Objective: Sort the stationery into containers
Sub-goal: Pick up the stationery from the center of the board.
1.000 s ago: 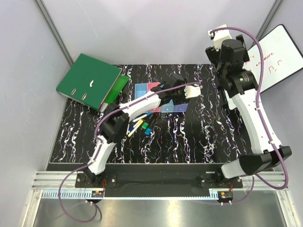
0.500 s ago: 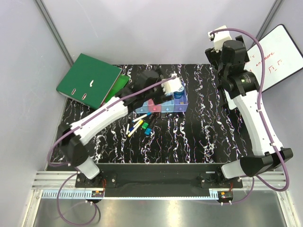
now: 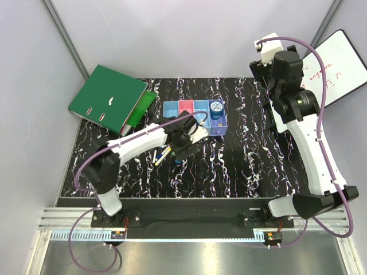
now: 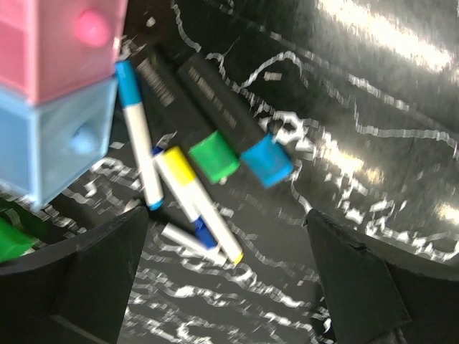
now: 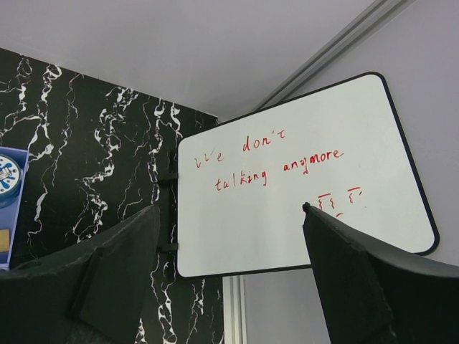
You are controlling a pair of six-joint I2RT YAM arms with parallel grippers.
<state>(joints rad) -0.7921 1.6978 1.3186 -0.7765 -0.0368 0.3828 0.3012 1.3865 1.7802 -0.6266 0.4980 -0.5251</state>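
Just beside the bin row (image 3: 171, 110), we are hovering our left gripper (image 4: 226, 215), jaws apart, over loose markers (image 4: 215, 147); our right gripper (image 5: 229, 215) is gaping too, well apart from that row.

I've got the row of bins (image 3: 219, 129) mid-table (image 3: 252, 160), toward the back, with the tin (image 3: 216, 109) in the rightmost bin. Pens (image 4: 190, 193) lie loose just in front of the row's left end, under the left gripper (image 4: 229, 276). Binder (image 3: 106, 97) sits at the back-left corner, whiteboard (image 5: 301, 179) beyond the right edge.

Green binder (image 3: 106, 96) and whiteboard (image 3: 338, 66) sit well apart.
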